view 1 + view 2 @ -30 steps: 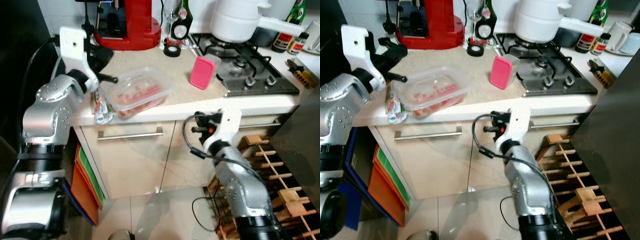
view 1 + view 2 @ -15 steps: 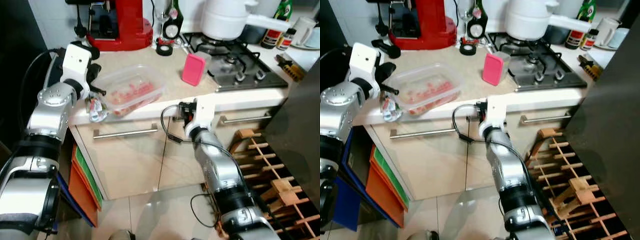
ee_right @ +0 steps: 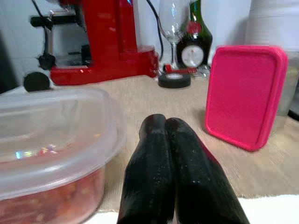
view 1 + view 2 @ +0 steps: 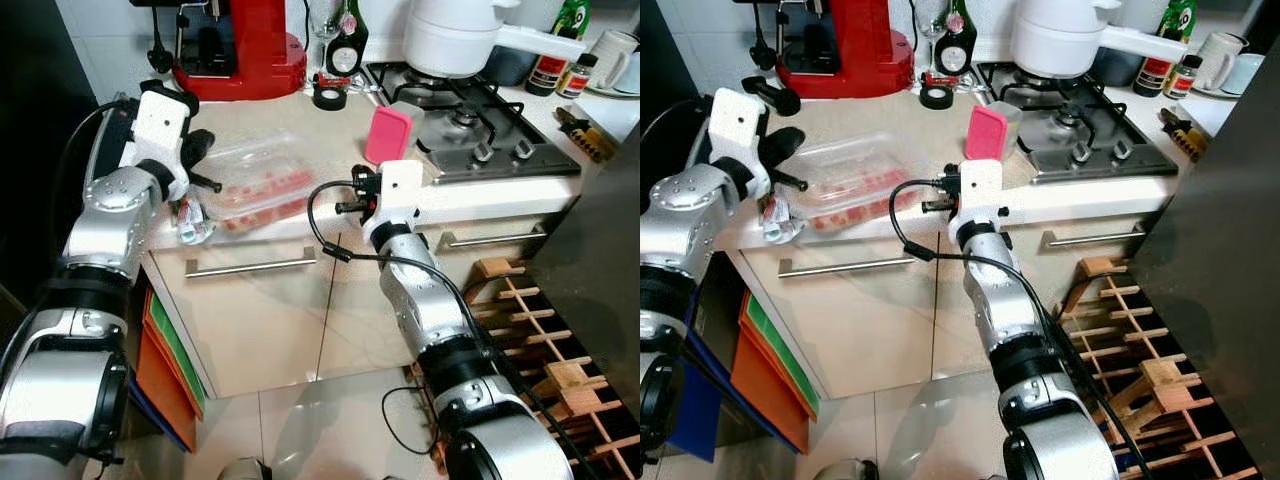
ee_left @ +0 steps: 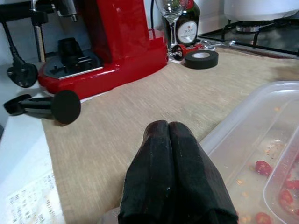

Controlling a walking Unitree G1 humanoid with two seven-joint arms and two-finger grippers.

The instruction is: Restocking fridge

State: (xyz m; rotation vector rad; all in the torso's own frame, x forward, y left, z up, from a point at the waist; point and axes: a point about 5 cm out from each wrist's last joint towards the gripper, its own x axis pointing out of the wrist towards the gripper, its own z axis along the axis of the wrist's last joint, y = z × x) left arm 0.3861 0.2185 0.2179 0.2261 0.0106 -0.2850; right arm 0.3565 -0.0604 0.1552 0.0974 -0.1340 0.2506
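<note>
While the lidded plastic container point(image 4: 258, 180) of red food is sitting on the counter point(image 4: 300, 130), it is being flanked by the left gripper point(image 5: 174, 140) and right gripper point(image 3: 164, 135), both closed and empty; nothing is being lifted yet.

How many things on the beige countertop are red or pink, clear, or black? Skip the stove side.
Red or pink: 3, the red coffee machine, the pink-lidded box and the red tool by the black tape
Clear: 2, the clear plastic tub of red pieces and the wine glass
Black: 2, the roll of black tape and the black-knobbed handle
Total: 7
</note>
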